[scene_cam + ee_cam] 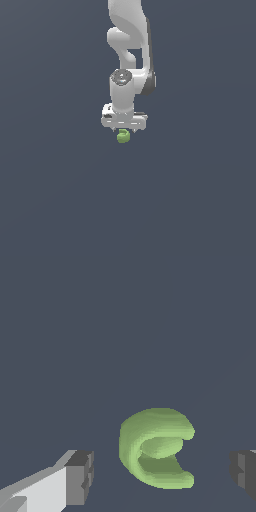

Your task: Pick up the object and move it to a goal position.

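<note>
The white arm point(129, 60) hangs straight down over a plain dark grey surface point(200, 200), its gripper point(124, 129) pointing downward. The gripper stands wide: in the wrist view its two dark pads point(80, 477) sit well apart. Between them lies the object point(156, 448), a small light-green lump curled like a C, touching neither pad. In the exterior view the object point(123, 136) shows just under the gripper; whether it rests on the surface is hard to say.
</note>
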Motion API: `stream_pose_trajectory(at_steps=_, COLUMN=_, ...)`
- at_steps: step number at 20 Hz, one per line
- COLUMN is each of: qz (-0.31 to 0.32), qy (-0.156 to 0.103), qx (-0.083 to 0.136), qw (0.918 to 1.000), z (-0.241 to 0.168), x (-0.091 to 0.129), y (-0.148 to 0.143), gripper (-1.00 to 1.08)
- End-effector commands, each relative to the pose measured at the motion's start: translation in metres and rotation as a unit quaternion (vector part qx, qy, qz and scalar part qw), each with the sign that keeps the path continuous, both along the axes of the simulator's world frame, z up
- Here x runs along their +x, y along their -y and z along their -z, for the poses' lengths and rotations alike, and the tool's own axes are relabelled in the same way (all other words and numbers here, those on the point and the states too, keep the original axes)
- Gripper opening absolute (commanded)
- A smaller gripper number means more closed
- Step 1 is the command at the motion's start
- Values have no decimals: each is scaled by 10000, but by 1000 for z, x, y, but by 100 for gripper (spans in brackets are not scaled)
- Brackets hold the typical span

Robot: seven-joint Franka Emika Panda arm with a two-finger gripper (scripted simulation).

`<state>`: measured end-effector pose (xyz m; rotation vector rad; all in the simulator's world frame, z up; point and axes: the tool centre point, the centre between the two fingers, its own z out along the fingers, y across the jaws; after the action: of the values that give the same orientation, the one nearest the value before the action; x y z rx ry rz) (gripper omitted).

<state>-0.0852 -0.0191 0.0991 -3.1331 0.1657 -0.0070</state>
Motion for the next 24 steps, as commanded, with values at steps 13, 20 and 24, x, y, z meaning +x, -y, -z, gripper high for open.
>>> stream_pose_trajectory(at_steps=13, qz=38, qy=-24, qx=-18, qw=10000, z=19, x=-13, y=2, gripper=100)
stream_pose_trajectory(at_steps=20, qz=41, qy=-24, qx=-19, qw=10000, z=50, x=-14, y=2, gripper=100)
stream_pose_trajectory(at_steps=24, qz=41, qy=-24, qx=-19, qw=10000, z=59, x=-14, y=2, gripper=100)
